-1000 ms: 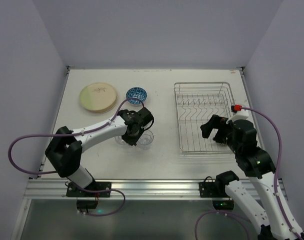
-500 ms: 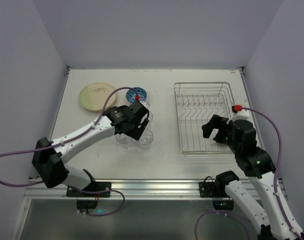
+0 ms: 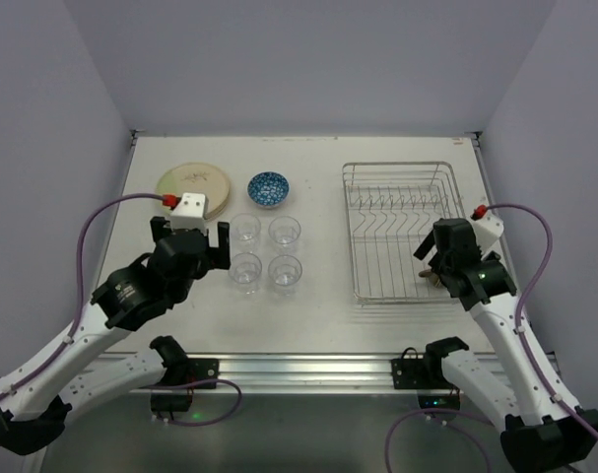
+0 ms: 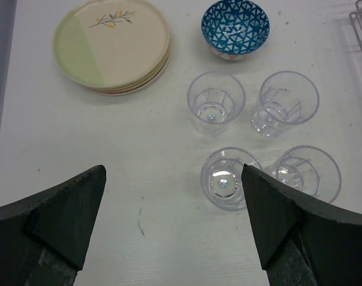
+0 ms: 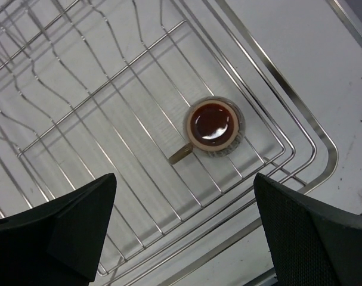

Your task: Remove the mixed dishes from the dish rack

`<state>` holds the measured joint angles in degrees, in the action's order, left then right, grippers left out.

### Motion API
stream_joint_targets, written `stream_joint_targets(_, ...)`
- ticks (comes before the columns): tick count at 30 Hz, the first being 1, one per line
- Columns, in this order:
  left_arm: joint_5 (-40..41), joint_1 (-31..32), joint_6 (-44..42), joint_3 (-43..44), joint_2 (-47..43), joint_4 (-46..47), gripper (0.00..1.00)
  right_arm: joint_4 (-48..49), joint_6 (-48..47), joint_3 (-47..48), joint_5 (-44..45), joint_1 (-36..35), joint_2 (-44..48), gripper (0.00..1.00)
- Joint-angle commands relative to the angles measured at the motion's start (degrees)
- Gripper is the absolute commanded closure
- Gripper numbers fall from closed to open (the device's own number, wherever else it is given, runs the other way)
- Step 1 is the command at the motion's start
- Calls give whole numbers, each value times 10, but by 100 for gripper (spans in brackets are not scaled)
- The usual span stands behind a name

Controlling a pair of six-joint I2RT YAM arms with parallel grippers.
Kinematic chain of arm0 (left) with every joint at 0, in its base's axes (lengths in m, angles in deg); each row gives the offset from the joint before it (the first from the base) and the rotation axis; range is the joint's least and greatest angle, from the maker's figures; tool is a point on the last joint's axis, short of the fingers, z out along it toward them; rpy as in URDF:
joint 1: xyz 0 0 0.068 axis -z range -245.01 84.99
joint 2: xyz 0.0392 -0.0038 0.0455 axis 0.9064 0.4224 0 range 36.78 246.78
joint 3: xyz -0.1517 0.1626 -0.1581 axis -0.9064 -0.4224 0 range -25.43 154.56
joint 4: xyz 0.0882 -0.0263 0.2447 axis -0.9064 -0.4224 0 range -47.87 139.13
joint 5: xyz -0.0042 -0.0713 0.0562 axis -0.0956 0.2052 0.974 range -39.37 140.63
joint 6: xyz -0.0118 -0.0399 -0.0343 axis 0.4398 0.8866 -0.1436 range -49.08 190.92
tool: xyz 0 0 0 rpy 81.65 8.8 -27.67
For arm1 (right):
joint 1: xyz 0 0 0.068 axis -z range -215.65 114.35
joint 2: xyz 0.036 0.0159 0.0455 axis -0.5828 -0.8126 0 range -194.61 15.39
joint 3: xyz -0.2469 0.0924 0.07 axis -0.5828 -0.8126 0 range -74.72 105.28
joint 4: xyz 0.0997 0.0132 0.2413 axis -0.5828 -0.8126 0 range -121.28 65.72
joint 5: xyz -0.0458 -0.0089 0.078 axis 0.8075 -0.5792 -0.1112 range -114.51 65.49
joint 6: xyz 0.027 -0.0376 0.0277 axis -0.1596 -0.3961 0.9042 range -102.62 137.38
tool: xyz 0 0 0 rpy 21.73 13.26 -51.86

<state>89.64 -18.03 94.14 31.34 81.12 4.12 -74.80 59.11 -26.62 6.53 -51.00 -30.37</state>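
Note:
The silver wire dish rack (image 3: 402, 232) stands on the right of the table. A small dark cup (image 5: 214, 127) with a handle sits upside down in its near right corner. My right gripper (image 3: 429, 264) hovers over that corner, open, the cup just beyond its fingertips (image 5: 184, 179). Several clear glasses (image 3: 265, 251) stand in a square left of the rack. A blue-patterned bowl (image 3: 268, 187) and a stack of cream plates (image 3: 192, 190) lie behind them. My left gripper (image 3: 190, 242) is open and empty, left of the glasses, with the nearest glass (image 4: 228, 177) by its right finger.
The rack's upright tines (image 3: 397, 197) run along its far half; its wire floor (image 5: 109, 119) is bare but for the cup. The table's far wall and side walls close in the workspace. Purple cables loop beside both arms.
My left gripper has opened, let go of a glass among the others and drawn back to the near left. The right arm has shifted over the rack's near right corner.

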Motion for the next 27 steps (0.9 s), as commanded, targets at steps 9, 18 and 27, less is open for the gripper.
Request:
stream_joint_targets(9,-15,-1,-7,-76,-26,59,0,26,82,-19,30,64,-72,1)
stream_joint_targets(18,-26,14,-14,-85,-63,72,0,81,105,-49,35,74,-160,1)
stream_joint_targets(27,-35,29,-20,-88,-61,77,0,118,83,-41,33,82,-196,5)
